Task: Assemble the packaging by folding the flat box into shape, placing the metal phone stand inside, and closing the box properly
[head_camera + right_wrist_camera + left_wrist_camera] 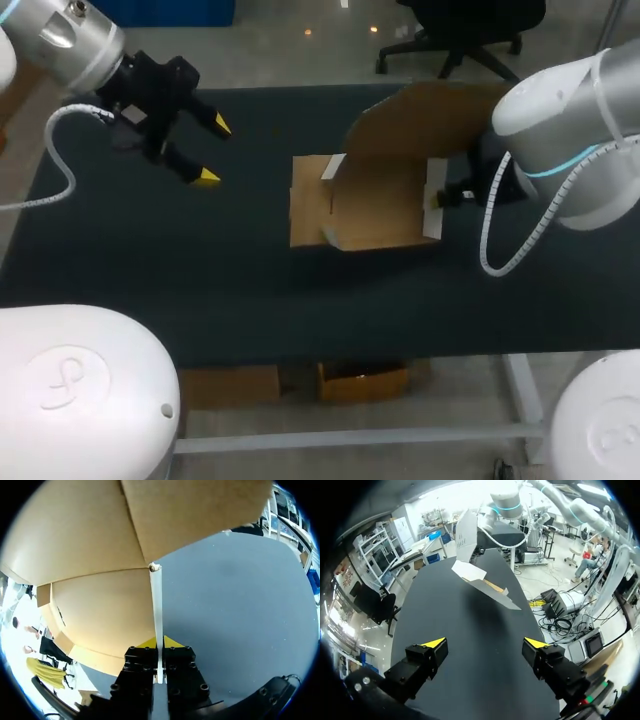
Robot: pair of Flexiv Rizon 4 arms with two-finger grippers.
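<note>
In the head view, the left gripper (212,150) is held above the dark table (200,270), its 2 yellow-tipped fingers spread wide with nothing between them. The partly folded cardboard box (375,205) is seen well apart from those fingers, out ahead of them, with 1 large panel raised and another lying flat on the table. The right gripper (440,197) is set at the box's side wall, on the side away from the left fingers. Its tips are mostly hidden there.

In the left wrist view, the 2 fingers are shown far apart and empty over bare table. The box is placed well ahead of them, roughly in line with the gap, with its tall panel standing upright.

In the right wrist view, the 2 fingers are closed on a thin, pale-edged wall of the box, which is pinched edge-on between the yellow tips. Brown panels are spread ahead of the fingers and to 1 side of them, and table is seen to the other side.
</note>
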